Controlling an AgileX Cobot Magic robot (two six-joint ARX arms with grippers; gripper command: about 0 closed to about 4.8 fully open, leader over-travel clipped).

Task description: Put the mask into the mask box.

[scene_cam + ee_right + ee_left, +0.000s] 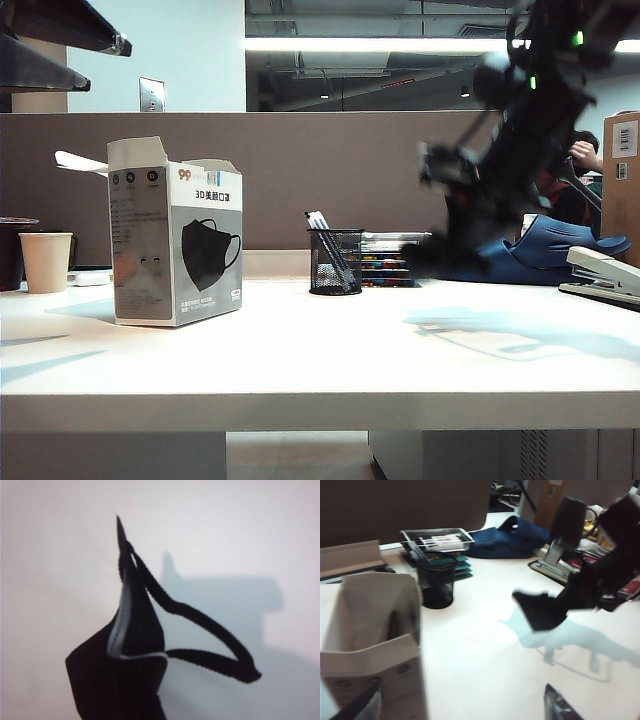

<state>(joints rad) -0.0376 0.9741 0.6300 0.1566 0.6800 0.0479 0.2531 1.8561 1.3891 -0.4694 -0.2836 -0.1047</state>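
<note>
Off to the far left of my right hand there's a paper cup (46, 261) by the table edge, then the mask box (176, 243), standing upright with its top flaps open and the printed mask picture on its side. My left gripper (465, 702) hovers right over that box: in the left wrist view I only catch two dark fingertips (559, 706) at the frame edge, set wide apart with nothing between them, and I'm looking down into the open carton (375, 645).

Next over is a black mesh pen holder (335, 261) with pens in it, sitting roughly between the box and my right hand, back toward the partition wall. Behind it is a stack of colorful trays (392, 259).

My right gripper (440, 255) is up off the table, blurry in the exterior view, clamped tight on the mask (122, 665). The black mask (540, 610) hangs from it with one ear loop (210, 635) dangling loose, clear of the tabletop with its shadow underneath.

Beyond my right hand there's a blue slipper (545, 250), a stapler (605, 275), and a brown cardboard box (622, 185) at the far right.

The front half of the white table (320, 370) between my hand and the box is bare, with the pen holder set back from that stretch.
</note>
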